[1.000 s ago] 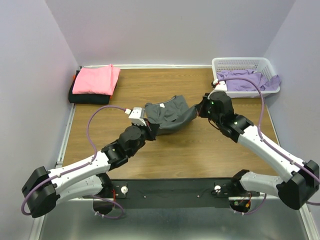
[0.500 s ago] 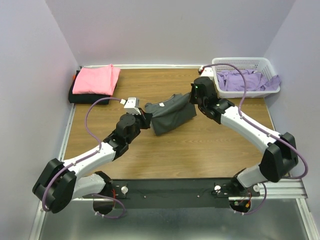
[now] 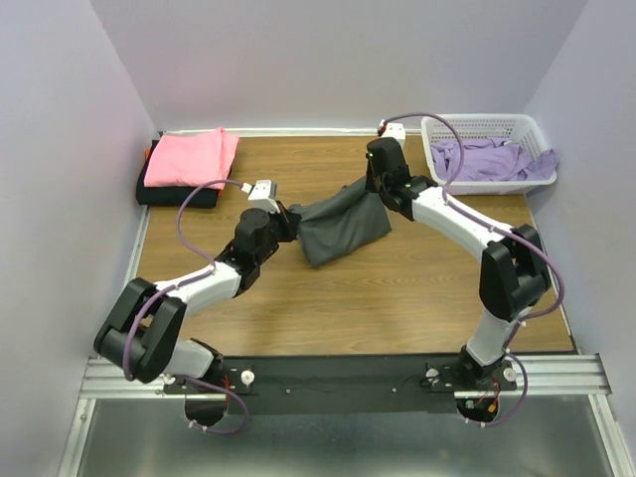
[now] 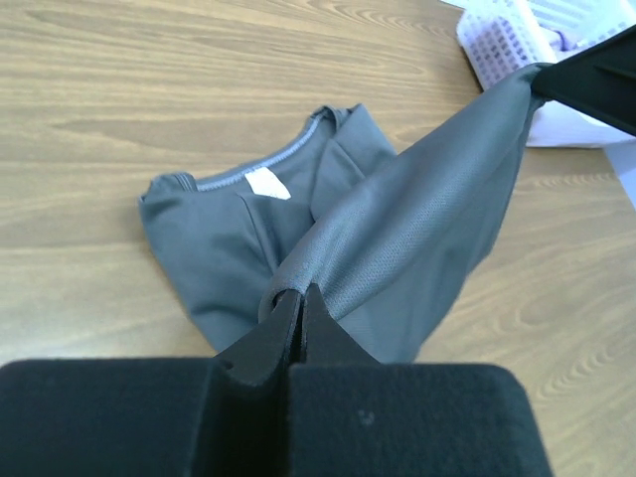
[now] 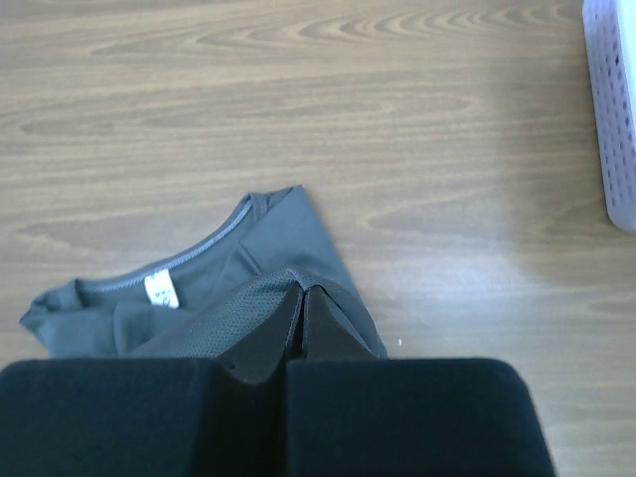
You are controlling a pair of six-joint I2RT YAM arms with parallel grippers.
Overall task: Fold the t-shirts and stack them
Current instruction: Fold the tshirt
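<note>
wooden table [image 3: 397, 298], left gripper [image 4: 300, 293] and right gripper [image 5: 301, 293] pinching charcoal t-shirt [image 3: 343, 229] taut

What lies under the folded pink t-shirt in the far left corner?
A folded black cloth t-shirt, only its near and left edges showing beneath the bright pink t-shirt; the rest is covered.
</note>
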